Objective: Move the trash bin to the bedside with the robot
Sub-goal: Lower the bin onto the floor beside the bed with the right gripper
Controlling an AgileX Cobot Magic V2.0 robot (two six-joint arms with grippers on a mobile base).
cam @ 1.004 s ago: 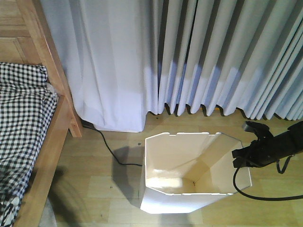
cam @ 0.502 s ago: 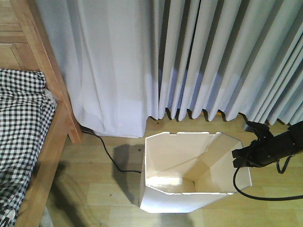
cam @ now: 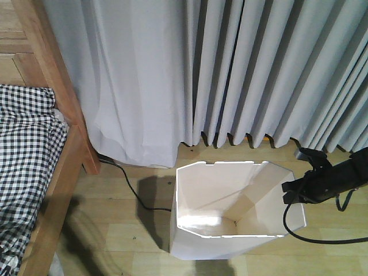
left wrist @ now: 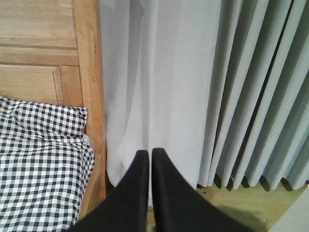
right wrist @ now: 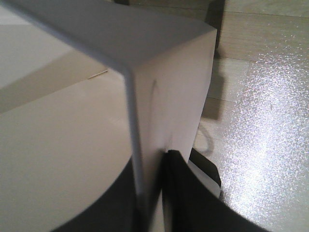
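Note:
The white trash bin with its cream inside stands on the wooden floor in front of the curtains, right of the bed. My right gripper is shut on the bin's right rim; in the right wrist view the bin wall runs between my right gripper's black fingers. The bed has a light-brown wooden post and black-and-white checked bedding at the left. My left gripper is shut and empty, held in the air facing the curtain beside the bed post and bedding.
Grey-white curtains hang to the floor behind the bin. A black cable lies on the floor between the bed and the bin. Another black cable trails from my right arm beside the bin.
The view has shifted slightly: the bed and curtains have slid a little down in frame. The bin stays in my right gripper's hold.

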